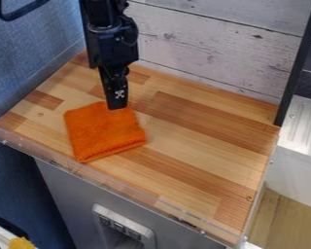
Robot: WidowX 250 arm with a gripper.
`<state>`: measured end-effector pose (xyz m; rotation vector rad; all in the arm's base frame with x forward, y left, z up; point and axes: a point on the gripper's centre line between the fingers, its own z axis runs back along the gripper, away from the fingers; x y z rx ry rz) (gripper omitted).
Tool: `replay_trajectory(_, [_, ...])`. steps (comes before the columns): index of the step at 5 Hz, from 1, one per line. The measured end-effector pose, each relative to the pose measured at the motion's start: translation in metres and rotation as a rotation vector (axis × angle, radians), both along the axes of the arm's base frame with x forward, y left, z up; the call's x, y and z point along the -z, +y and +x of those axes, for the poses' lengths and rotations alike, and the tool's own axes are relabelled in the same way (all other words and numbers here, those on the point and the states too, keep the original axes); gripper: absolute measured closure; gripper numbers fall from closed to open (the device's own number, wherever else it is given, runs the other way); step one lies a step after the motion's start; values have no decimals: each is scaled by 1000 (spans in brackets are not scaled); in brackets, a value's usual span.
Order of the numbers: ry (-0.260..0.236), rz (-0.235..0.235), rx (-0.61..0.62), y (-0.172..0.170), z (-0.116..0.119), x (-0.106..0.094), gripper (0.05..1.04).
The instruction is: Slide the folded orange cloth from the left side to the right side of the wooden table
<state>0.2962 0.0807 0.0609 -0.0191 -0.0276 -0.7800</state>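
The orange cloth [105, 132] is lying, seemingly folded into a compact square, toward nine o'clock on the wooden counter [200, 146]; no lifting is happening. The claw [117, 104] is hanging at its twelve-to-one o'clock edge, whether gripping or open I cannot tell.

Legible text, labels, brands, numbers and signs: none. A small white mark [120, 94] stands low on the black gripper [118, 105], left of centre toward the back of the work surface; its pattern is too small to decipher.
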Motion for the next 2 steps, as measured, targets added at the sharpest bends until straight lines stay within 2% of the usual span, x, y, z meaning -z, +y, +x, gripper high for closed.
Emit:
replay_trajectory(1, [-8, 10, 36, 1, 1, 1, 698])
replay_trajectory(2, [9, 13, 59, 5, 1, 12, 917])
